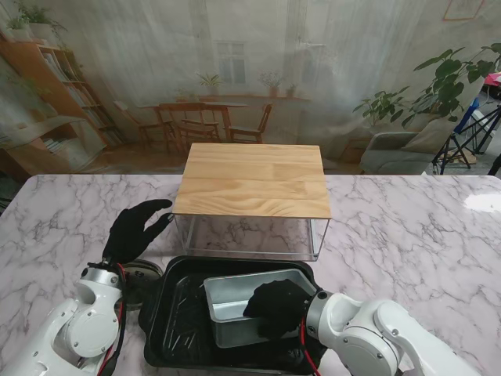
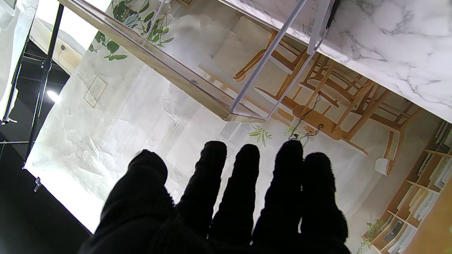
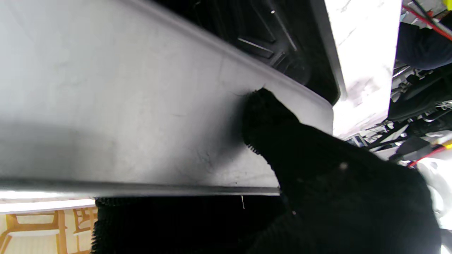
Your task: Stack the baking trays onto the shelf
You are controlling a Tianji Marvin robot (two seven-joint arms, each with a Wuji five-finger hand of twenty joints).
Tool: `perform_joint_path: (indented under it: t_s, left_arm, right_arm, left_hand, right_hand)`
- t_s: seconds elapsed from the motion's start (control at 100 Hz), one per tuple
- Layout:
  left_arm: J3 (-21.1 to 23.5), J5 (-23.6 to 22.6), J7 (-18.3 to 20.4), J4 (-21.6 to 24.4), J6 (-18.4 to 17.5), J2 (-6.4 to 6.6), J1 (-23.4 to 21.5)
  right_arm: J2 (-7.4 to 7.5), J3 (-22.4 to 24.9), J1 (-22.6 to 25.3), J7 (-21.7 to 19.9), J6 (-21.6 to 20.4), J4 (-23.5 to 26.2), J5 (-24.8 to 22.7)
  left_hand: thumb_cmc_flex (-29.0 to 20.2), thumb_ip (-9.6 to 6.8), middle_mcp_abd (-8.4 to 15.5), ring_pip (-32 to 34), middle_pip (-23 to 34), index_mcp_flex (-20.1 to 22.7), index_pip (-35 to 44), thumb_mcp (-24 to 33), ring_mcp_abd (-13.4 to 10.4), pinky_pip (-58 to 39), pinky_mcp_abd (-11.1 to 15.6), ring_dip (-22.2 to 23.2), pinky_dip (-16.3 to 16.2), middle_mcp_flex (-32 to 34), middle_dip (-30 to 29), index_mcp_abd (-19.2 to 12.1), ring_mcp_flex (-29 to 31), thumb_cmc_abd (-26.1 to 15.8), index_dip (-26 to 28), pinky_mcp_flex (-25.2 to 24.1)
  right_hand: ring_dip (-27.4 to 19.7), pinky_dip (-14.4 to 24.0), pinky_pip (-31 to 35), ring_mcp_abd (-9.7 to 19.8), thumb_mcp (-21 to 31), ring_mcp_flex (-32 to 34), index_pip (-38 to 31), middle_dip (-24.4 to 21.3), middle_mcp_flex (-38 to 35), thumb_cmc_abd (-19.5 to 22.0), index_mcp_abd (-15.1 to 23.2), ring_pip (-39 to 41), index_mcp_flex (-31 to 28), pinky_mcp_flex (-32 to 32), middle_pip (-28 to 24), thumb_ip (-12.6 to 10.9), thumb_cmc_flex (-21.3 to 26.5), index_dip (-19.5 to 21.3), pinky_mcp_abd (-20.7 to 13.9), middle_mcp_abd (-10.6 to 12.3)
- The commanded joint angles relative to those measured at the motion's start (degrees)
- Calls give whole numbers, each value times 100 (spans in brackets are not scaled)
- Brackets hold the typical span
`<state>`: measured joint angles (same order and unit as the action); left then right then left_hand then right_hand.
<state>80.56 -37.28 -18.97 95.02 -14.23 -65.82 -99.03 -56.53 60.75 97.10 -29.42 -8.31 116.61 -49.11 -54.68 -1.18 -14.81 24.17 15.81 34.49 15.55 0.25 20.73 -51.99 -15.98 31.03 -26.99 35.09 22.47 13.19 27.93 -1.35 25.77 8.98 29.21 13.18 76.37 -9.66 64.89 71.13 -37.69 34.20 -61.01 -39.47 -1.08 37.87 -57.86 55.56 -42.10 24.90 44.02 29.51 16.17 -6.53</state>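
Lowering the Loaf Tin into the Black Tray

Lowering step was in hand: the right hand (image 1: 275,307) clasped the grey loaf tin (image 1: 235,301) inside the black baking tray (image 1: 176,313) on the desk (image 1: 407,235). The left hand (image 1: 135,229) hovered with fingers spread, empty. The next move likely called for releasing the tin in the tray. The tin's near wall was partly hidden.

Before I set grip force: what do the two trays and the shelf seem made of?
Small tray: dull grey metal, brushed, faintly scuffed, probably aluminium or steel. Large tray: glossy black, ridged floor; likely coated metal, possibly plastic. Shelf: pale wood-grain top, perhaps pine, on thin white wire legs.
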Motion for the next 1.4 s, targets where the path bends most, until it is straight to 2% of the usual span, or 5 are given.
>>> perform_joint_path:
  t_s: [0.0, 0.36, 0.88, 1.11, 1.39]
  left_arm:
    - [-23, 13, 78, -22, -6, -12, 3]
    - [-25, 11, 68, -24, -8, -13, 6]
    - [-27, 11, 72, -29, -21, -12, 10]
    - [-30, 10, 68, -27, -14, -13, 9]
    - [-22, -17, 61, -28, -15, -10, 5]
  right_arm:
    - [4, -42, -113, -63, 102, -118, -25]
    - [41, -479, -450, -327, 723, -349, 21]
    - [109, -933, -724, -669, 1371, -453, 164]
    - [116, -1121, -868, -671, 1755, -533, 410]
    - [45, -906, -601, -336, 1905, -447, 549]
  left_hand:
    - [-63, 103, 83, 65, 48, 123, 53, -135, -20, 1, 231, 25, 54, 106, -6, -80, 54, -111, -26, -29]
    - [-59, 104, 91, 74, 60, 123, 58, -134, -27, -2, 231, 30, 53, 122, -1, -85, 64, -111, -26, -22]
    - [-56, 103, 98, 83, 70, 127, 70, -138, -28, -12, 230, 37, 48, 135, 2, -87, 82, -112, -25, -13]
    - [-65, 102, 93, 82, 68, 100, 59, -135, -22, -14, 229, 38, 47, 129, 1, -86, 76, -116, -32, -17]
    - [-68, 100, 97, 82, 67, 108, 59, -133, -28, -19, 227, 38, 45, 129, 0, -81, 77, -118, -34, -12]
  right_hand:
    - [-43, 72, 233, -190, 536, -49, -245, -5, 188, 895, 1138, -189, -136, 2, 119, -906, 973, -91, 97, 24]
    - [-102, 72, 28, -148, 261, -404, -256, -61, 521, 1235, 1249, -446, 680, -435, 227, -1028, 732, -341, 82, -10]
    - [-282, 156, -270, -299, -2164, -1411, -1384, -251, 1886, 1775, 604, -602, 2505, -1266, -79, -1271, 22, -1605, 186, -361]
    - [-688, 158, -736, -432, -2124, -2359, -115, -701, 2798, 2237, 45, -901, 2931, -2062, -17, -1874, -1235, -631, 358, -473]
    - [-841, 356, -1011, -414, -2604, -3320, 130, -1069, 3606, 2457, 115, -1108, 3676, -3216, 359, -1985, -1957, -494, 929, -433]
